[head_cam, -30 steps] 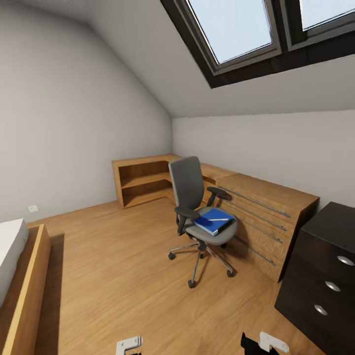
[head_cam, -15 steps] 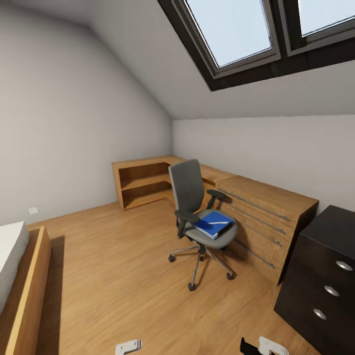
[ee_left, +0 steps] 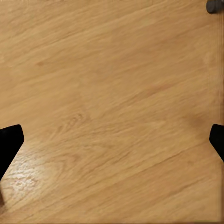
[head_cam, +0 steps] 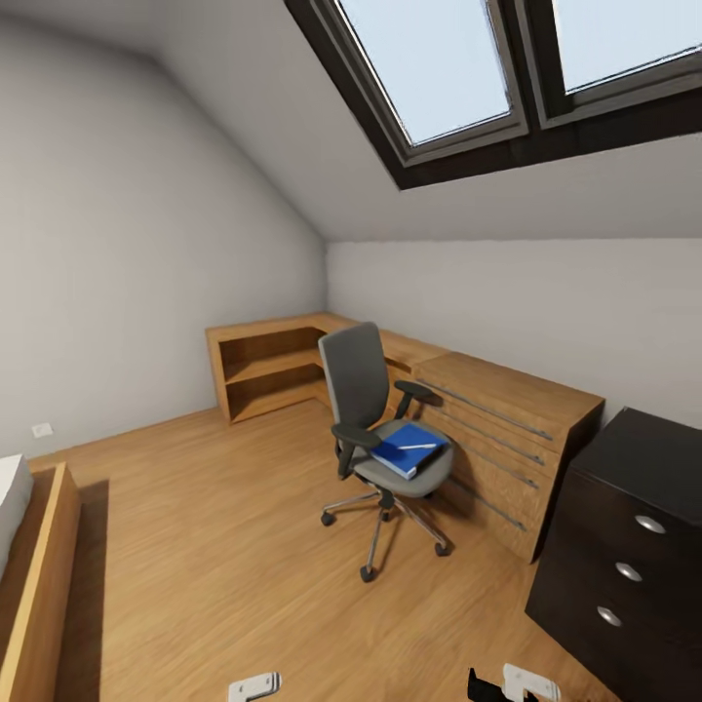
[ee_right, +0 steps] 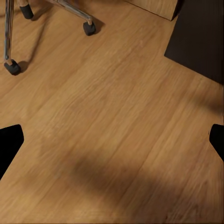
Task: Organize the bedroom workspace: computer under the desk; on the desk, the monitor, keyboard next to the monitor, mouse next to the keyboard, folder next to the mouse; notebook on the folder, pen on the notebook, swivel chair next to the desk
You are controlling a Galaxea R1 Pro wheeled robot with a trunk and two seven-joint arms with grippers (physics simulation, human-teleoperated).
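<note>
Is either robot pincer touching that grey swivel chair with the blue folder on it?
Apart. The head view shows bare wooden floor between the grey swivel chair and both the left pincer and right pincer.

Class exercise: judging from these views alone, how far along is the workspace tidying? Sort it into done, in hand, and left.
Done: nothing visibly. In hand: nothing held; the left gripper and right gripper are open above bare floor. Left: the blue folder, a pen on top, lies on the swivel chair, which stands beside the desk.
</note>
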